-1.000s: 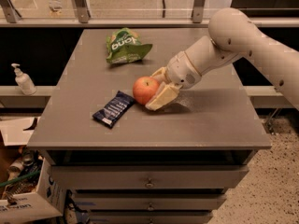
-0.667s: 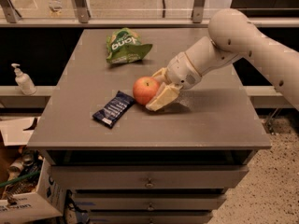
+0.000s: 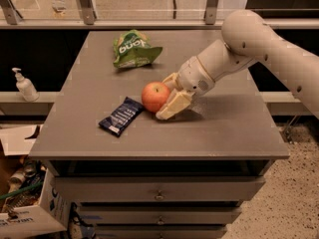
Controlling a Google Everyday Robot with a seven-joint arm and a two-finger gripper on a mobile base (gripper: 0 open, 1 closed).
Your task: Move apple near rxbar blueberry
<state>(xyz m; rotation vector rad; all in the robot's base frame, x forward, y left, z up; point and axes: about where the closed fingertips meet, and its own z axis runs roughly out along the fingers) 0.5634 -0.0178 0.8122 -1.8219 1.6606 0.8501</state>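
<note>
The red-orange apple (image 3: 154, 96) rests on the grey table (image 3: 224, 128) near its middle. My gripper (image 3: 164, 98) comes in from the right, its cream fingers (image 3: 173, 105) opening at the apple's right side, one in front and one behind. The rxbar blueberry (image 3: 121, 115), a flat navy-blue bar with white lettering, lies just left of the apple and slightly in front of it, no visible gap between them.
A green chip bag (image 3: 133, 48) lies at the back of the table. A white pump bottle (image 3: 24, 85) stands on a lower ledge to the left. Cardboard boxes (image 3: 25, 203) sit on the floor at the lower left. Drawers (image 3: 159, 188) run under the tabletop.
</note>
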